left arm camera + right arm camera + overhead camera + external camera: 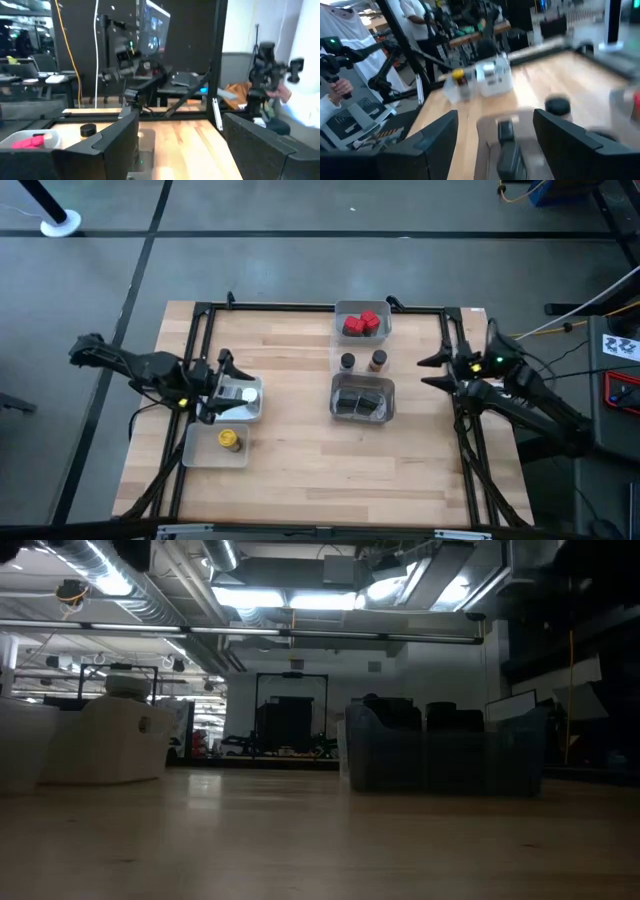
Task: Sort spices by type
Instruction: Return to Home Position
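Left gripper [214, 387], dark fingers spread wide and empty, hovers at the edge of a white rectangular bin [258, 409] holding silver-grey labelled jars [243, 393]. Just beside it, a round yellow jar [230, 440] sits in a clear plastic tray [195, 451]. Right gripper [430, 371], likewise spread and empty, hangs near the right edge of the pale wooden table [300, 465]. Mid-table, red boxes [362, 325] fill a second clear tray [341, 310]. A small round dark jar [347, 361] and an orange-brown jar [377, 360] stand on bare wood, and dark tins [362, 403] lie in a grey bin [336, 398].

The left tool [180, 127] holds its two dark fingers [117, 137] wide apart above the wooden desk [175, 145], with red spice boxes [31, 141] in a clear tray [12, 137], a small dark-lidded jar [88, 130] near it, and the other arm [132, 75] across the desk.
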`<state>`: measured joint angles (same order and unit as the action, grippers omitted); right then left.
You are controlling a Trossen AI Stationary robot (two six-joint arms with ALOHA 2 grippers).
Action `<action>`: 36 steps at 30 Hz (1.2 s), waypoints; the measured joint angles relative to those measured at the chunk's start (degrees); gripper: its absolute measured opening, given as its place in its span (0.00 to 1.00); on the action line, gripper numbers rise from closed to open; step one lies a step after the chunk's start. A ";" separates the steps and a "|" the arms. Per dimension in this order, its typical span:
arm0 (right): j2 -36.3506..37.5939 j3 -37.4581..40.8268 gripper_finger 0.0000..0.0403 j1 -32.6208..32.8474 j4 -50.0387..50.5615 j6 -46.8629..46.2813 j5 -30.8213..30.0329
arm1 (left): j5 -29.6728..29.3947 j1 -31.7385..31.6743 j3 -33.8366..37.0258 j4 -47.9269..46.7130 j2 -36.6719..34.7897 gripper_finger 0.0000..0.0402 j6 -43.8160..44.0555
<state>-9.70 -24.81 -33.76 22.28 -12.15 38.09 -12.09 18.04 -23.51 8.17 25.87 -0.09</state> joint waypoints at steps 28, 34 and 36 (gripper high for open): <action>6.59 20.31 0.64 9.24 -14.64 -7.35 -5.48 | -0.08 -4.70 22.95 1.71 -25.56 0.69 4.70; 6.66 20.56 0.64 17.55 -19.10 -3.38 -11.12 | -0.10 -4.70 22.95 -2.49 -25.62 0.69 2.53; 6.62 20.56 0.64 20.03 -18.94 -1.41 -12.91 | -0.10 -4.70 22.95 -4.71 -25.64 0.69 2.27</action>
<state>-3.09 -4.25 -13.73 3.34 -13.56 25.17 -12.19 13.34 -0.56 3.45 0.23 2.17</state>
